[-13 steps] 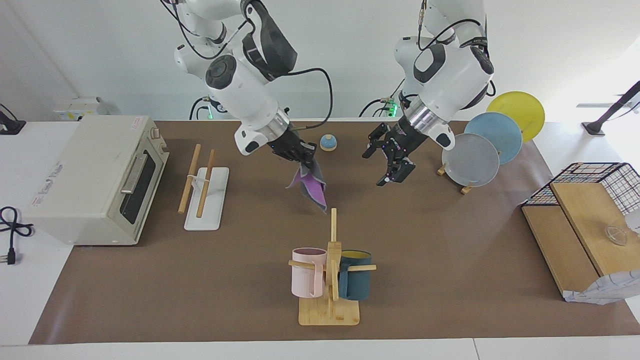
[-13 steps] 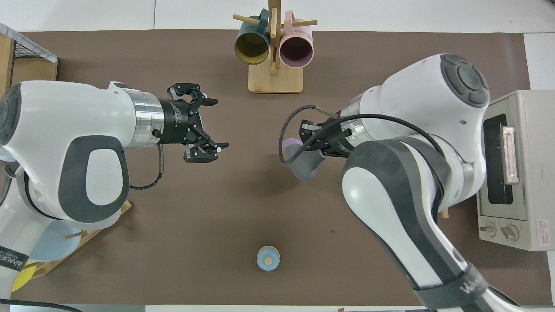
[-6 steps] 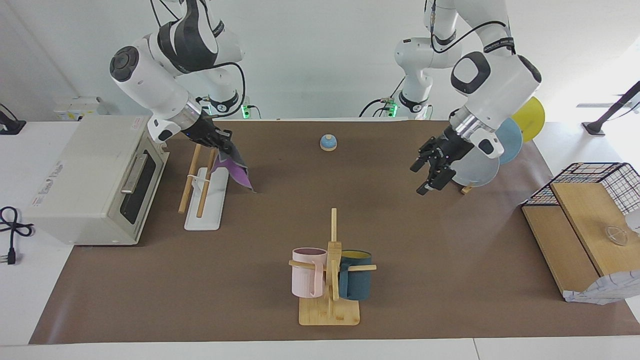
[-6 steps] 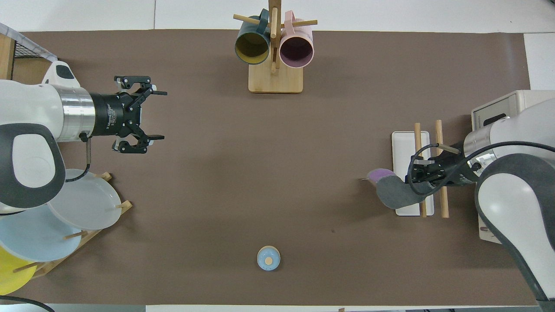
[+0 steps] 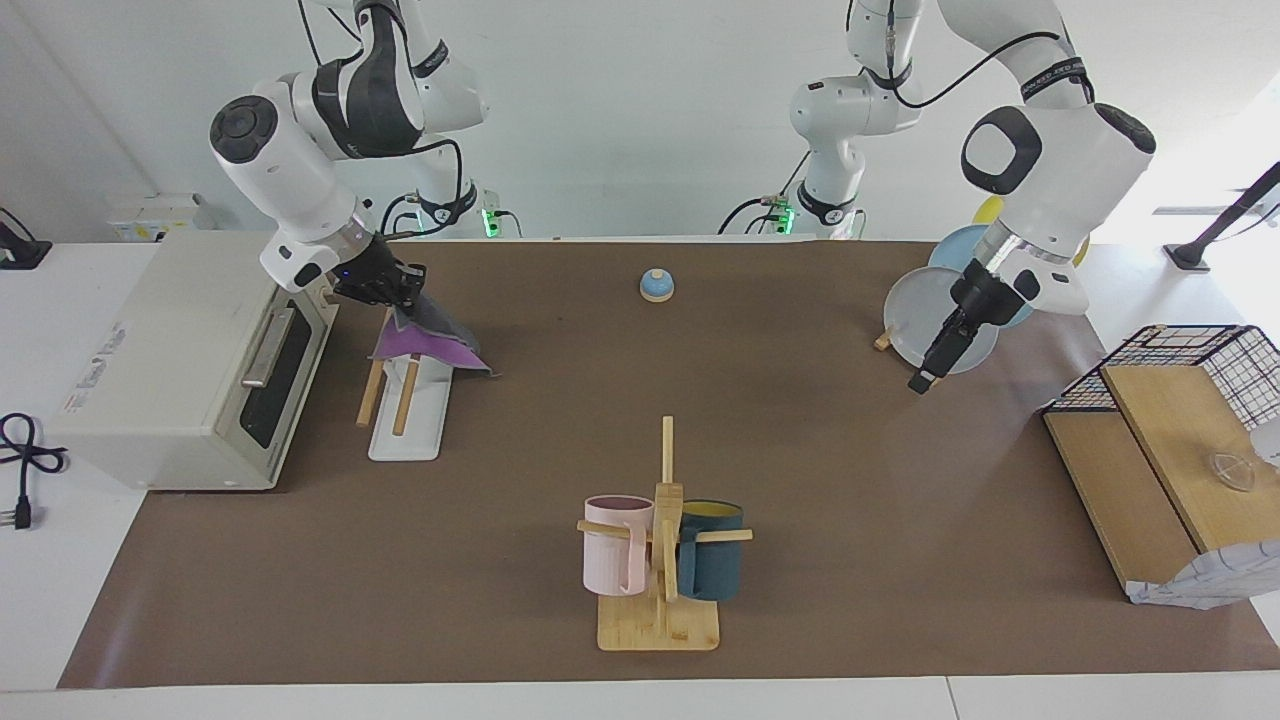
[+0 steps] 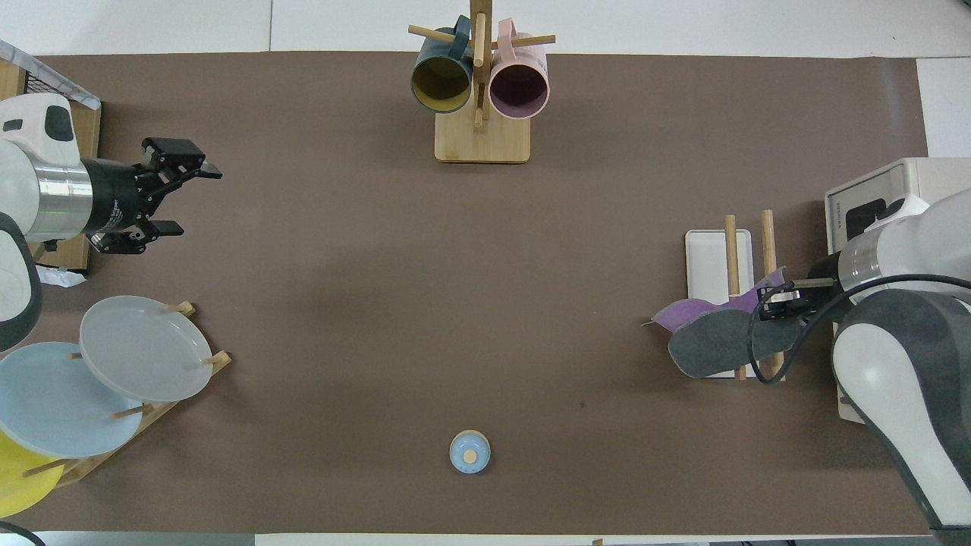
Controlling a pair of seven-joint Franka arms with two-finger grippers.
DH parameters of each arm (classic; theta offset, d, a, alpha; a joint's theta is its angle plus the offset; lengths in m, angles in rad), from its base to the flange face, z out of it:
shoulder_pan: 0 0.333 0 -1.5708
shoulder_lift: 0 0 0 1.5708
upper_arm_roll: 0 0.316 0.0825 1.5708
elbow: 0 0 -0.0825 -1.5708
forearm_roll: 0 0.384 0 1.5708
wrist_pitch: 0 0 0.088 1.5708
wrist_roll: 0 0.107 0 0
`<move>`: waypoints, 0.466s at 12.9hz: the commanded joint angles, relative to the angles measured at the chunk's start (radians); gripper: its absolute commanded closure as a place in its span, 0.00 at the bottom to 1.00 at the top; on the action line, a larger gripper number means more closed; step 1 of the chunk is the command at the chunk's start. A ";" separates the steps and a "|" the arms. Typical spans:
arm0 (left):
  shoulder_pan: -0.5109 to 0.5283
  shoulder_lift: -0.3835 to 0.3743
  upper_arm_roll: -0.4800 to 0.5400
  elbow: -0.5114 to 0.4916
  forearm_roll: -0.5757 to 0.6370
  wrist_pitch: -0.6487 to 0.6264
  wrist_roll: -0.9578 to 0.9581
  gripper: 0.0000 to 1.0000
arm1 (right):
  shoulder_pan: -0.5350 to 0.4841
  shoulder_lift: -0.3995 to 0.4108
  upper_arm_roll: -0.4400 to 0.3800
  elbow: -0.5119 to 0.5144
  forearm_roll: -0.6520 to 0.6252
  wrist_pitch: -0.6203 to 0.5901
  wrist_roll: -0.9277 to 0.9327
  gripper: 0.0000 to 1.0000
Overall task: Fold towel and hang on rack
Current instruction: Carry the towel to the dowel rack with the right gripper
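Here, at the upper left of the facing view, the right tool (image 5: 400, 290) is clamped on the towel (image 5: 430, 340), holding one end up over the rack (image 5: 405, 395) while the cloth drapes down across both rods, purple face toward the camera, with a corner trailing past the rack's base toward the middle of the counter (image 5: 640, 600). The rack stands just beside the oven (image 5: 190, 360). At mid frame stand the mug tree (image 5: 662, 540) and, higher up, a small blue bell (image 5: 656, 286). At the upper right the left tool (image 5: 930, 365) moves in front of the plates (image 5: 935, 320), its fingers apart and holding nothing. The risk, as I judge it, is in the release: the towel seems to lie unevenly, more of it hanging off the side away from the oven, so letting go here could let it slide off the rods onto the counter; pulling the held end sideways could also drag the light rack. The overhead view shows the grey face folded over the purple and how far the cloth overhangs the base, which the facing view hides; the facing view alone shows the towel resting on the rods rather than hovering above them.
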 commanded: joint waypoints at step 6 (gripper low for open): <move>-0.019 0.029 0.025 0.237 0.221 -0.375 0.404 0.00 | -0.142 -0.015 0.013 -0.012 -0.096 0.064 -0.253 1.00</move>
